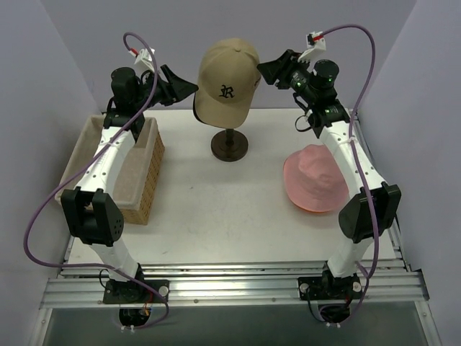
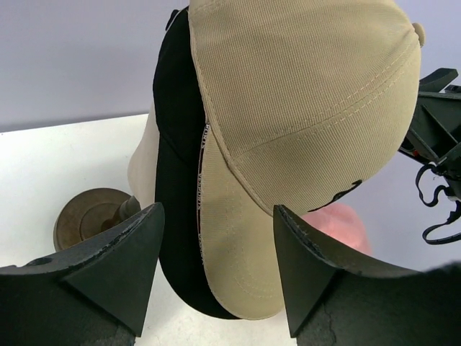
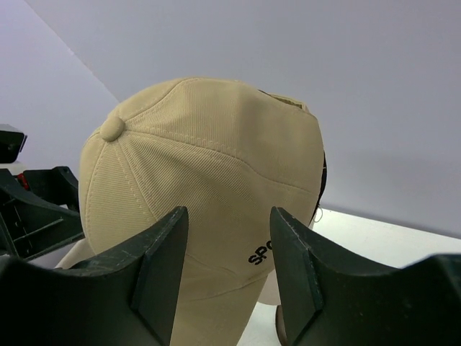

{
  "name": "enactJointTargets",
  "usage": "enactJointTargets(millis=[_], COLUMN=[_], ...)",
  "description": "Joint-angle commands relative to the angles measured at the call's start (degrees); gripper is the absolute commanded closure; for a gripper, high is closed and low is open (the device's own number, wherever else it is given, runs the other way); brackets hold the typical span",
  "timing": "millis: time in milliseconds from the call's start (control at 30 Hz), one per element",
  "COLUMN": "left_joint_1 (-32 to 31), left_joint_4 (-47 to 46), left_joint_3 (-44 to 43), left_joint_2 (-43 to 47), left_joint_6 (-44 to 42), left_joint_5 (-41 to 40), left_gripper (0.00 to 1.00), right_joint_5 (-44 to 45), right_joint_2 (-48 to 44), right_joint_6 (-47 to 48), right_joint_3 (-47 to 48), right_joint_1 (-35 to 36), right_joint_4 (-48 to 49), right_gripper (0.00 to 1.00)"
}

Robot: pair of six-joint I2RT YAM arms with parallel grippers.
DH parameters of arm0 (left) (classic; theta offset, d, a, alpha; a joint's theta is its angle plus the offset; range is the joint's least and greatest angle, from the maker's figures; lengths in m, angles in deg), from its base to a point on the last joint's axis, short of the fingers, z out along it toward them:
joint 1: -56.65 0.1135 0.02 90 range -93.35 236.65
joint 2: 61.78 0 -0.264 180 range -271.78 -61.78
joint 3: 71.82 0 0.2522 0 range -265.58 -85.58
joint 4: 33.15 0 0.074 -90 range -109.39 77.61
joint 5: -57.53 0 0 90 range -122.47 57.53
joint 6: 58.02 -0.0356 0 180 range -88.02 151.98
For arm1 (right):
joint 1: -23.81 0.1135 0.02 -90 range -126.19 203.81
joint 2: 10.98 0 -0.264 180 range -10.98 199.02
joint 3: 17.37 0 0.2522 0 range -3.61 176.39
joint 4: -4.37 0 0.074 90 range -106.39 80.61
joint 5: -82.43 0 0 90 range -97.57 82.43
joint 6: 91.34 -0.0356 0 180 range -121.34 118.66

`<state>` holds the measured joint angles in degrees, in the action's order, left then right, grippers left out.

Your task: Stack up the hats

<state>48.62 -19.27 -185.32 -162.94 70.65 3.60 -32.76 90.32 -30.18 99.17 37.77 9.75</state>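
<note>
- Left claw (image 1: 184, 85) and right claw (image 1: 265, 71), both open, flank the tan fabric cap (image 1: 227, 79).
- We see it sitting over a black fabric cap (image 2: 173, 144).
- Pale pink soft hat (image 1: 315, 176) lies on the white surface (image 1: 216, 216).

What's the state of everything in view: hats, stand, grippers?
tan cap: on the head form, outermost.
black cap: on the head form, under the tan cap.
pink hat: on the table, on top of the orange hat.
orange hat: under the pink hat, only its edge showing.
stand: upright.
left gripper: open, close to the caps.
right gripper: open, facing the tan cap.
</note>
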Motion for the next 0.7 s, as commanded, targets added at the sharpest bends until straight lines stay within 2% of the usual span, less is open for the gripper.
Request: enactJointTargets(millis=[0, 200, 300, 333, 400, 600, 667], left_joint_1=[-0.3, -0.8, -1.2, -1.5, -2.2, -2.2, -2.0], left_joint_4=[-4.0, -7.3, -2.6, 2.1, 3.6, 0.9, -3.6], left_joint_3=[0.1, -0.5, -4.0, -5.0, -5.9, -4.8, -3.2], left_joint_2=[-0.3, -3.4, -6.0, -6.8, -7.2, -8.5, -8.0], left_joint_6=[-0.6, 2.0, -0.3, -1.8, -4.9, -2.1, -0.5], left_joint_5=[0.4, 2.1, 0.4, -0.8, -3.5, -2.2, -1.4], left_gripper=[0.30, 0.38, 0.41, 0.42, 0.42, 0.42, 0.41], right_joint_5=[-1.4, -1.6, -1.5, -1.2, -1.0, -0.5, -0.2], right_joint_2=[-4.0, -4.6, -5.1, -5.6, -5.9, -6.1, -6.1], right_joint_6=[0.3, 1.0, 1.4, 1.6, 2.1, 3.3, 3.6], right_joint_3=[-2.0, -3.2, -4.3, -4.5, -5.0, -5.1, -5.2], right_joint_1=[0.4, 0.5, 0.7, 0.7, 0.8, 1.1, 1.1], right_joint_4=[5.1, 4.9, 4.5, 4.5, 4.3, 3.7, 3.7], right_gripper=[0.55, 0.55, 0.55, 0.55, 0.55, 0.55, 0.55])
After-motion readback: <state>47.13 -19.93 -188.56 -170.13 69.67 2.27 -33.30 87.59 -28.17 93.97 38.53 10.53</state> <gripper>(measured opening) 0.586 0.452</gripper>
